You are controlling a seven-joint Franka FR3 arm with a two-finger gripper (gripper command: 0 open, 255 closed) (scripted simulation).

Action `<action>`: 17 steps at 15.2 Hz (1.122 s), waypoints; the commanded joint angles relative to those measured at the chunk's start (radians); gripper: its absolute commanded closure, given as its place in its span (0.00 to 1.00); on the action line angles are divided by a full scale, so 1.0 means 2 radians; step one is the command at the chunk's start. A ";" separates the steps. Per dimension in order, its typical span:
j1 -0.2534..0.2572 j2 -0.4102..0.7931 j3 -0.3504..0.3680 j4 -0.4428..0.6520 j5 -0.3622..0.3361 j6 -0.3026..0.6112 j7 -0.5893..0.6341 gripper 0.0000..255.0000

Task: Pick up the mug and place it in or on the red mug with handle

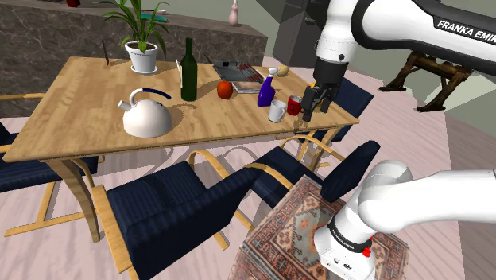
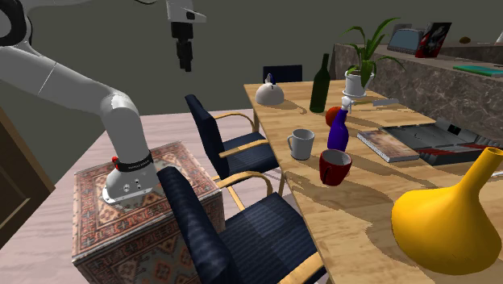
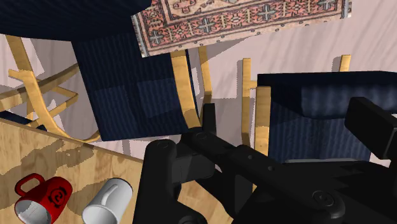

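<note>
On the wooden table (image 1: 87, 95), near its edge, a white mug (image 1: 277, 110) stands upright beside a red mug with a handle (image 1: 295, 105). The second exterior view has the white mug (image 2: 301, 143) just beyond the red mug (image 2: 334, 167). In the wrist view both lie on the tabletop, the red mug (image 3: 38, 197) with a spiral mark and the white mug (image 3: 107, 202) next to it. My black gripper (image 1: 315, 110) hangs open and empty, high above the chairs (image 2: 185, 60) beside the table edge, off to the side of both mugs. Its fingers (image 3: 208, 118) stand apart.
A white kettle (image 1: 145, 115), green bottle (image 1: 188, 71), red apple (image 1: 225, 89), blue bottle (image 1: 266, 91), potted plant (image 1: 141, 32) and books (image 1: 238, 73) share the table. A yellow vase (image 2: 451, 214) stands at one end. Dark blue armchairs (image 1: 183, 207) line the near edge beside my rug-patterned stand (image 2: 145, 202).
</note>
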 commanded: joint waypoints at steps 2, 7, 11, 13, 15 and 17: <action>-0.003 0.009 -0.007 -0.003 -0.006 0.013 -0.008 0.00; -0.017 0.064 -0.044 -0.007 -0.035 0.078 -0.044 0.00; -0.027 0.117 -0.072 0.002 -0.052 0.128 -0.071 0.00; -0.031 0.147 -0.086 0.010 -0.058 0.152 -0.084 0.00; -0.035 0.177 -0.099 0.021 -0.062 0.174 -0.098 0.00; -0.039 0.209 -0.112 0.034 -0.065 0.196 -0.111 0.00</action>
